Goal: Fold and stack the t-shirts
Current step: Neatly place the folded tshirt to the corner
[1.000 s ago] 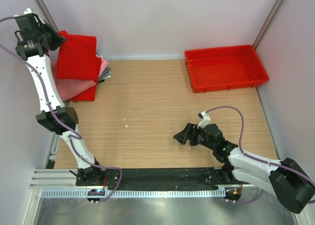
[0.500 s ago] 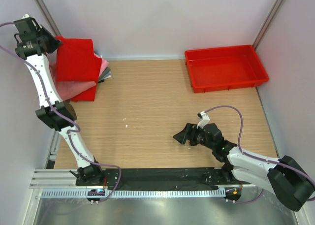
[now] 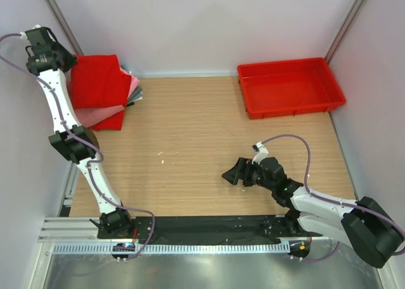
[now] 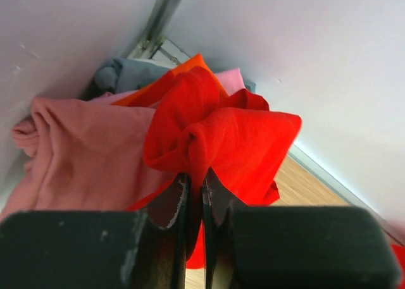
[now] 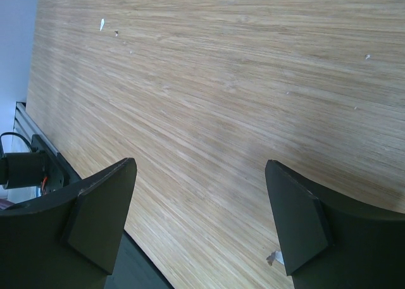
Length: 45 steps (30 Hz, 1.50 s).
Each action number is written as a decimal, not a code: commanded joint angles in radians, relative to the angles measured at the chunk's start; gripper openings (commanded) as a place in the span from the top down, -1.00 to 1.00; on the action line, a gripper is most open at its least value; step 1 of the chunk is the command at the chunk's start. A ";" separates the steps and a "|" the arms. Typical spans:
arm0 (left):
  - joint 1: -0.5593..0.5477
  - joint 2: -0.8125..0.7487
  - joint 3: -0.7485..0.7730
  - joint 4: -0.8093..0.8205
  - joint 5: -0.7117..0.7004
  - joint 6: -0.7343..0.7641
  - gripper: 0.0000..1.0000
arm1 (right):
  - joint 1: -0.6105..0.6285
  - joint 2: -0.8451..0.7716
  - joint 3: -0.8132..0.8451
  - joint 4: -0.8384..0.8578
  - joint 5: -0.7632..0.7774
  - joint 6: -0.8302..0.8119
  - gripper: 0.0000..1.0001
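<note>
Easing open to a thin slit, the left pincer [image 4: 195,178] has a bunched fold of the red t-shirt [image 4: 228,137] nipped at its tips, at the wall-side edge of the stack of folded t-shirts. The red t-shirt lies on top of that stack, over the dusty pink shirt [image 4: 82,143], with orange [image 4: 190,64] and grey [image 4: 126,74] edges showing at the stack's far side.

The cloth at the tips is crumpled, not flat. If the jaws part only a little and the arm pulls away, the fold could snag and drag the top shirt askew or off the stack. The crumple might also spring open and spoil the fold. The stack sits tight against the wall, so there is little room to retreat cleanly.

The right pincer [image 5: 199,181] gapes wide and holds nothing, over the bare surface [image 3: 190,143], well apart from the stack.

Against a second ago, the red t-shirt has come lower and squarer onto the stack. The left pincer has shifted toward the wall. The right arm has barely moved.
</note>
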 commanded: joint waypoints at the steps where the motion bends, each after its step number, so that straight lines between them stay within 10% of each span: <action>1: 0.009 0.022 0.059 0.035 -0.084 0.039 0.79 | 0.002 0.003 0.037 0.056 0.000 -0.015 -0.78; 20: 0.000 0.045 -0.059 0.195 -0.221 0.103 -0.18 | 0.002 0.034 0.051 0.062 -0.007 -0.016 -0.79; 25: -0.003 0.010 -0.044 0.182 -0.207 0.088 -0.99 | 0.002 0.034 0.049 0.066 -0.010 -0.018 -0.78; 45: -0.052 -0.370 -0.178 0.109 -0.462 0.016 -0.99 | 0.002 0.018 0.039 0.077 -0.012 -0.018 -0.79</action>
